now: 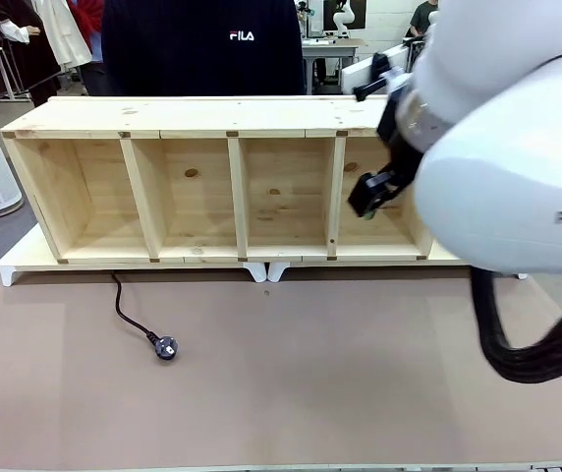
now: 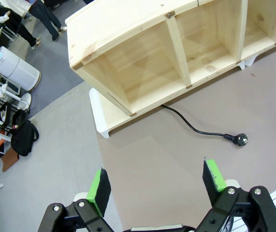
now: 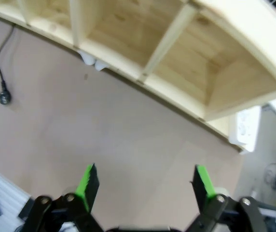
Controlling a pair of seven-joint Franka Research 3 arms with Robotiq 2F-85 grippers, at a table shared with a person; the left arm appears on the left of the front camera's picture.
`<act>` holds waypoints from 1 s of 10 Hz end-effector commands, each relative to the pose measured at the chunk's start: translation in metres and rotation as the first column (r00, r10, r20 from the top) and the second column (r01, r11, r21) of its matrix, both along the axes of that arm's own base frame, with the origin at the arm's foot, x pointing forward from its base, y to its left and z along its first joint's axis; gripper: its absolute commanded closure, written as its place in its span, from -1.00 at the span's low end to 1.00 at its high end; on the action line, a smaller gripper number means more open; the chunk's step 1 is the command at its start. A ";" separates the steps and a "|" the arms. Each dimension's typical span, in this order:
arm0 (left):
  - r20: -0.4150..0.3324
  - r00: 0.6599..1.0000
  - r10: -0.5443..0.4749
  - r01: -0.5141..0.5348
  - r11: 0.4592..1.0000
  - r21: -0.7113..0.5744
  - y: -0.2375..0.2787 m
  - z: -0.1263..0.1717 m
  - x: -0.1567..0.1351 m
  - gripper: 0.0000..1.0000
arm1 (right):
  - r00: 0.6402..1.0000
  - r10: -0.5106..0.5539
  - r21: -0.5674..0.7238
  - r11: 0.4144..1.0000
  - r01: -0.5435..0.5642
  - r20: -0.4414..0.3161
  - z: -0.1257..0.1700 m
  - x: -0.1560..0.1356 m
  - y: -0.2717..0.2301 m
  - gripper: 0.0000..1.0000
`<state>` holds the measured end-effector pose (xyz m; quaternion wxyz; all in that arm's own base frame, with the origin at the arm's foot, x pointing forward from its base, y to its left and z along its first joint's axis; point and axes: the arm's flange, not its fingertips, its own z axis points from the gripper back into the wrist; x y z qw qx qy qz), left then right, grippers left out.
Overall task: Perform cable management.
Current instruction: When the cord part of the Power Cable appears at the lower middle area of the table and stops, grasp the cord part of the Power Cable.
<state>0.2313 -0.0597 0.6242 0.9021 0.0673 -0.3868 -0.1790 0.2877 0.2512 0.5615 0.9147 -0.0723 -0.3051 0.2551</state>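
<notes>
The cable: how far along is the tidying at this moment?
Done: nothing visible; the cable lies loose on the table before the wooden shelf, plug free. In hand: nothing; the left hand and the right hand are open and empty, above it. Left: grasping and routing the cable.

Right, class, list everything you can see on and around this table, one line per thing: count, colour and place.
wooden shelf: one, pale pine, four open compartments, table's far side
white risers: seemingly two, white, under the shelf
cable: one, black, from under the shelf's left part onto the table
plug: one, black, round, at the cable's end
table: one, brown top
person: one, black top, behind the shelf
right arm: one, white, before the shelf's right end
left claw: one, black with green pads, open, above the table
right claw: one, same colours, open, above the table
</notes>
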 end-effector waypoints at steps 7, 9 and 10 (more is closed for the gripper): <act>0.003 1.000 0.002 -0.002 1.000 0.001 0.000 0.001 0.000 -1.00 | 0.986 0.119 0.112 0.988 -0.106 -0.117 -0.075 0.045 0.155 -1.00; 0.003 1.000 0.002 -0.002 1.000 0.001 0.000 0.001 0.000 -1.00 | 0.980 0.134 0.123 0.986 -0.116 -0.144 -0.098 0.053 0.182 -1.00; 0.003 1.000 0.002 -0.002 1.000 0.001 0.000 0.001 0.000 -1.00 | 0.978 0.134 0.129 0.985 -0.114 -0.159 -0.111 0.057 0.195 -1.00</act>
